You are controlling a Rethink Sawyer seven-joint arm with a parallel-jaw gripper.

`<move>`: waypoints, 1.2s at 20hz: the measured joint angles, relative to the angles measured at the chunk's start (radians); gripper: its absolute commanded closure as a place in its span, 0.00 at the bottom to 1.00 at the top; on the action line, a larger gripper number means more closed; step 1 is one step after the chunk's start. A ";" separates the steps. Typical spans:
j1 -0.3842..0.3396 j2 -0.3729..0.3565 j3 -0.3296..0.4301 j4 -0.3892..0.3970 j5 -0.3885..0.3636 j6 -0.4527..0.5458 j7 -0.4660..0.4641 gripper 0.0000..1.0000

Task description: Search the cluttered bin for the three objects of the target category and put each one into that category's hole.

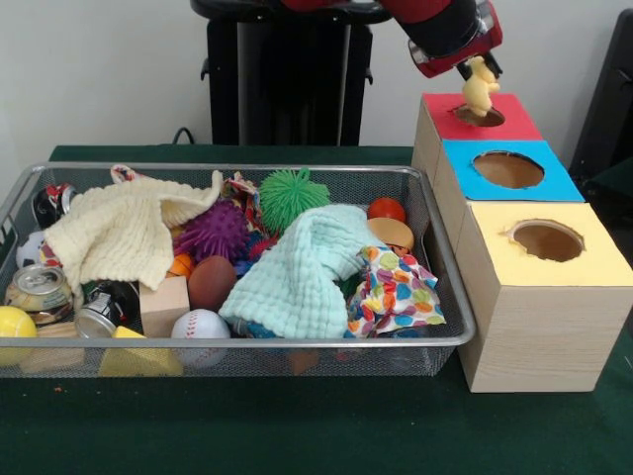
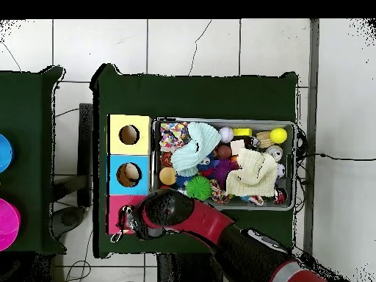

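Hanging over the red-topped box, the gripper (image 1: 479,77) is pinching a pale yellow toy animal (image 1: 480,89), holding it just above the red hole (image 1: 480,116) at the far right of the front view. Toy's bottom end is dipping toward the opening, looks about touching the rim, but it's not let go yet. In the overhead view the arm is covering the red box, so the hole itself is hidden there.

Progress, judging from this: one figure is at the hole and about to go in, so at least this one is nearly done. Can't tell how many are already inside the red box; its inside isn't showing. Something pale is sitting in the blue hole (image 2: 129,174) in the overhead view, unclear what. Yellow hole (image 1: 546,240) is looking empty.

The wire bin (image 1: 450,339) is sitting just left of the boxes, still full of clutter: cream cloth (image 1: 119,236), mint cloth (image 1: 302,272), spotted cloth (image 1: 396,292), green spiky ball (image 1: 293,193), purple spiky ball (image 1: 214,232), baseball (image 1: 201,325), cans (image 1: 40,293), wooden block (image 1: 163,305). No other animal figure is plainly showing in it; any remaining ones are probably under the cloths, so more searching is likely left.
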 measured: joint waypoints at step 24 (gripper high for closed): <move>0.046 0.052 -0.028 -0.015 -0.075 -0.009 0.000 1.00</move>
